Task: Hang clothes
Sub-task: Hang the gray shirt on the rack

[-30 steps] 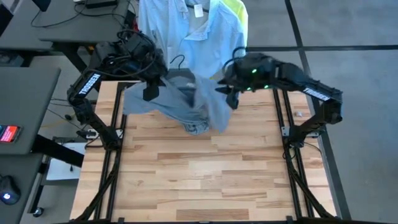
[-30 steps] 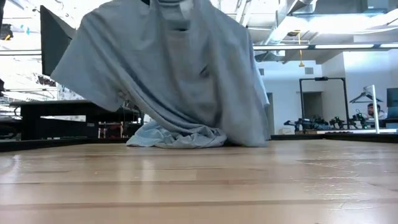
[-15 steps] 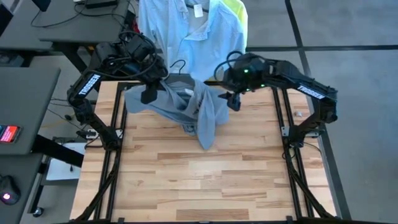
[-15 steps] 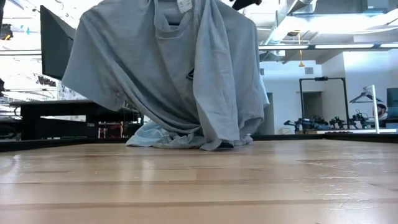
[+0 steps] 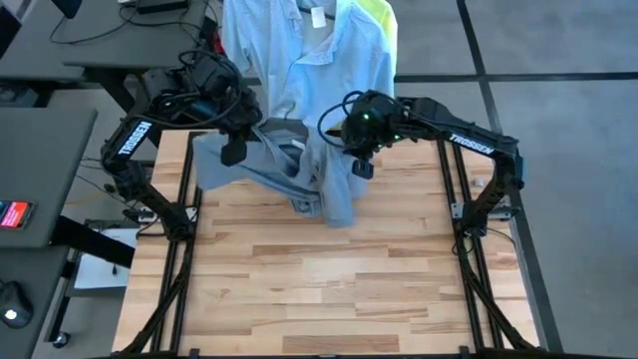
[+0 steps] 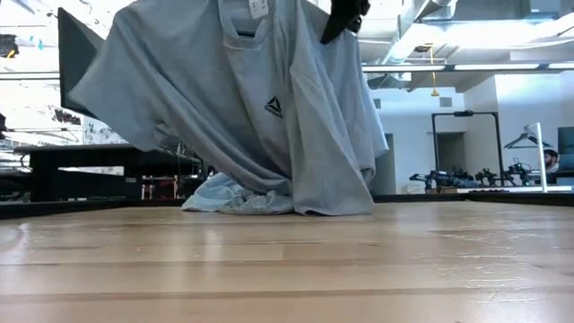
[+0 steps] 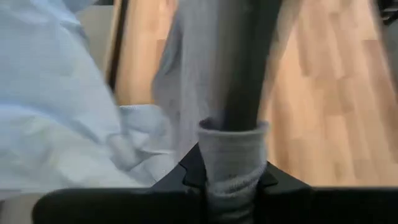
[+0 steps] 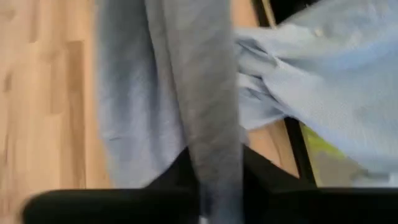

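Observation:
The grey T-shirt (image 5: 299,170) hangs between my two grippers over the table's far part. Its bunched lower end (image 6: 260,199) rests on the wood. A small logo (image 6: 273,107) and the neck label (image 6: 259,7) show in the low view. My left gripper (image 5: 233,152) is shut on the shirt's left side, and my right gripper (image 5: 359,165) is shut on its right side. A dark hanger bar (image 7: 245,74) runs up from my left fingers into the cloth. The pale blue collared shirt (image 5: 309,50) and the neon-yellow T-shirt (image 5: 385,25) hang beyond the far edge. My left gripper pinches a gathered grey band of the T-shirt (image 7: 231,163) between its two fingers, slanting down from the far left. The dark hanger bar rises out of that band; I cannot tell whether the fingers also have it. The cloth drapes below. My right gripper pinches a hanging fold of the T-shirt (image 8: 214,163) between its fingers, slanting down from the far right. One layer or several, I cannot tell. The fold hangs slack below the fingers and reaches the table.
The black frame rails (image 5: 451,199) stand on both sides of the wooden table (image 5: 319,289), whose near half is bare planks. A desk with a monitor (image 5: 40,170) stands to the left. In the low view the room behind holds racks and other arms (image 6: 466,175).
My right gripper has moved down, and its wrist has rolled. The shirt's right side, spread wide before, has dropped into a narrower hanging fold. Its front with the logo has come into view.

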`<control>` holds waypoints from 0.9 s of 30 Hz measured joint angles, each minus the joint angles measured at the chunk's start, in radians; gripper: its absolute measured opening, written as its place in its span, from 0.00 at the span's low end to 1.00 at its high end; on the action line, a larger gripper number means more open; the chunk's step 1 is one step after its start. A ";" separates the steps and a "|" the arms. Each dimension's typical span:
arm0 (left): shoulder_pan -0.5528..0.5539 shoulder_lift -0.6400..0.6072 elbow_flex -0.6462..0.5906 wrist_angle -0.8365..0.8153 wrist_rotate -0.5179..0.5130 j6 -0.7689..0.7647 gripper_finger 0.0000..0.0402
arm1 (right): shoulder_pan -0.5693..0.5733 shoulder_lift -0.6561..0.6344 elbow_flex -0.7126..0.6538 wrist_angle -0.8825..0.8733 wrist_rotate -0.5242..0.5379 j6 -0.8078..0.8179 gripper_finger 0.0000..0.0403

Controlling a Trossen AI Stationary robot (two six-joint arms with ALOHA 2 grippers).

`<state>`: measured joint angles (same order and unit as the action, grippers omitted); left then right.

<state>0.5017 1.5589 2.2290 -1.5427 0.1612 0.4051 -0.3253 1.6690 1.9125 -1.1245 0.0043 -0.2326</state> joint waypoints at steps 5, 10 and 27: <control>-0.001 -0.007 0.000 0.013 -0.141 0.005 0.08 | -0.047 -0.017 0.015 0.031 -0.023 -0.003 0.07; 0.000 -0.006 -0.001 0.044 -0.221 0.044 0.09 | -0.095 -0.019 0.015 0.053 -0.048 -0.002 0.07; 0.085 -0.008 -0.001 0.418 -0.665 0.226 0.35 | -0.256 -0.019 0.012 0.172 -0.116 0.046 0.07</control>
<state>0.5864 1.5509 2.2280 -1.1245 -0.5034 0.6313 -0.5813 1.6497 1.9247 -0.9522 -0.1121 -0.1870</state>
